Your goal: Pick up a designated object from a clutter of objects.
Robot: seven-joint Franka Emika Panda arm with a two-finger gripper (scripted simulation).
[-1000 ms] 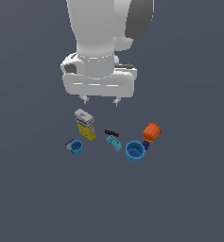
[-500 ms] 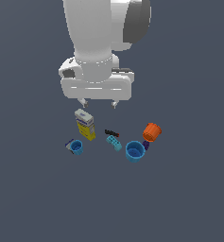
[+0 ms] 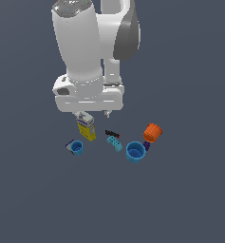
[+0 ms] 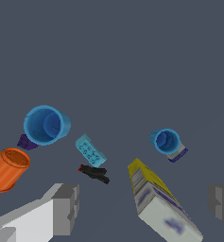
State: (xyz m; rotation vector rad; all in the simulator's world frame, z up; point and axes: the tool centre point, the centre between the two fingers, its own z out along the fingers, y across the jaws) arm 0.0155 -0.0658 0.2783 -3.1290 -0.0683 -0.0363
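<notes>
The small blue cup [image 3: 77, 147] with a purplish-white bit on its side stands at the exterior view's left end of the clutter; it also shows in the wrist view [image 4: 165, 141]. My gripper [image 3: 94, 115] is open and empty, hovering just above the yellow-and-white box [image 3: 86, 126], up and to the exterior view's right of the small cup. In the wrist view the fingers [image 4: 66, 208] stand wide apart with the box [image 4: 163, 203] between them. One finger is partly in front of the box in the exterior view.
A wider blue cup [image 3: 135, 152] with a purple bit [image 3: 146, 146] beside it, an orange cup [image 3: 152, 133], a light-blue studded brick [image 3: 114, 142] and a thin black-and-red stick [image 3: 112, 133] lie to the exterior view's right of the box.
The hand has come down toward the box and shifted a little to the exterior view's left. The objects have not moved.
</notes>
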